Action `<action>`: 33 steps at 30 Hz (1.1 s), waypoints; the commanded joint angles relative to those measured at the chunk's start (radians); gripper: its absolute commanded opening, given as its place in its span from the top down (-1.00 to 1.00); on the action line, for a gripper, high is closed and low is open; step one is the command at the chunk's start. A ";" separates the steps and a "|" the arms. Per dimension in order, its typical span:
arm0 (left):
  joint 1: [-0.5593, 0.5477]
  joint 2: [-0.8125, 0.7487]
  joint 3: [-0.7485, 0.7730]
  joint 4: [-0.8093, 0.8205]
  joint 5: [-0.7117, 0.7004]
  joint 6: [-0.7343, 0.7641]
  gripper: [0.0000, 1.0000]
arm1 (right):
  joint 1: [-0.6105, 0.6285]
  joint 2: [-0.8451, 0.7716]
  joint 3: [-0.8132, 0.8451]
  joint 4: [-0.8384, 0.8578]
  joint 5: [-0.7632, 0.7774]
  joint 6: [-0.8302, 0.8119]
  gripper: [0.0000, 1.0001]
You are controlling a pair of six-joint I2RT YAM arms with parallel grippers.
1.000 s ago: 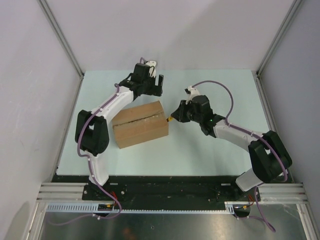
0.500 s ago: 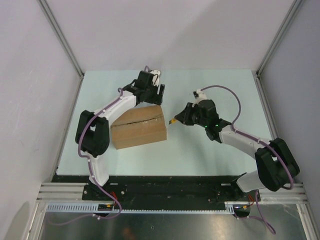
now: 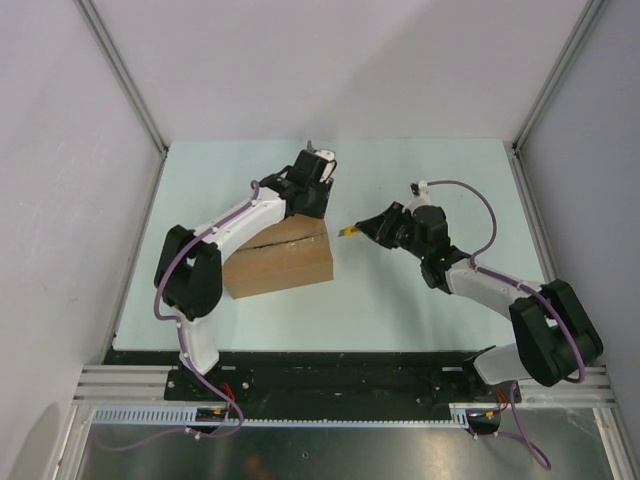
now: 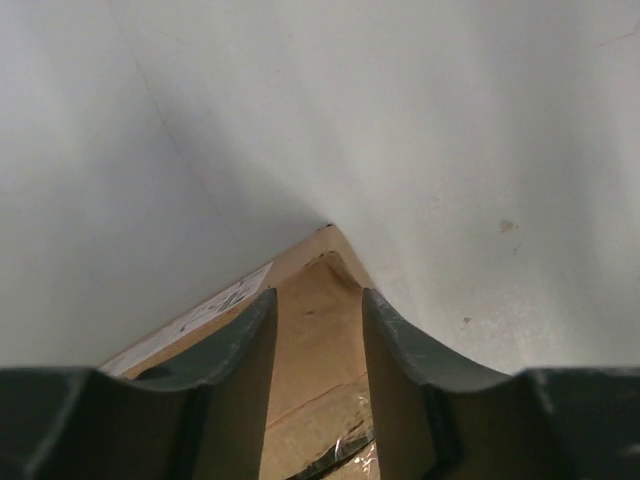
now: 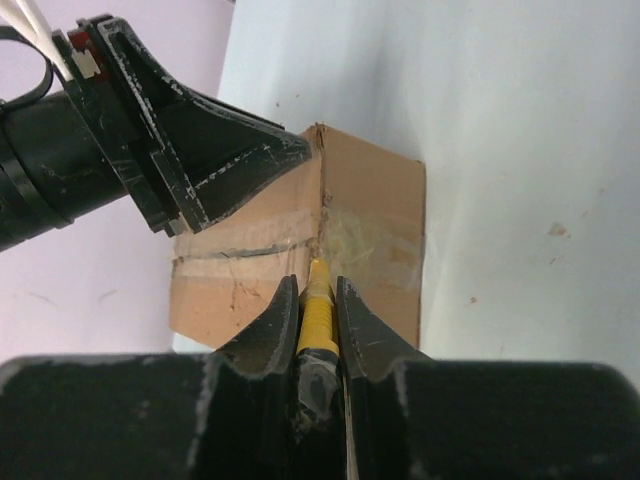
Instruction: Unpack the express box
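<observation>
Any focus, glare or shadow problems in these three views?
Top external: even light, sharp, express box clear, faint shadows only. Left wrist: left pincer's fingers near the lens are dark and soft; a grey shadow spreads behind the box corner. Right wrist: slight sheen on the tape; yellow tool sharp.

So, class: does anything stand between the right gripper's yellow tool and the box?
Nothing visible does. The right gripper's yellow tool points straight at the box's taped end. The left gripper sits at the box's far corner, off that line.

express box label blurred, nothing legible
</observation>
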 commanded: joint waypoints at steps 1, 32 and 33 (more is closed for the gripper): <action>0.005 -0.001 0.079 -0.101 -0.072 -0.068 0.18 | 0.007 0.039 -0.027 0.213 -0.010 0.157 1.00; 0.005 0.127 0.191 -0.219 0.069 -0.119 0.21 | -0.004 0.227 0.021 0.351 0.032 0.156 1.00; 0.007 0.130 0.189 -0.228 0.060 -0.115 0.22 | -0.002 0.232 0.021 0.359 0.027 0.157 1.00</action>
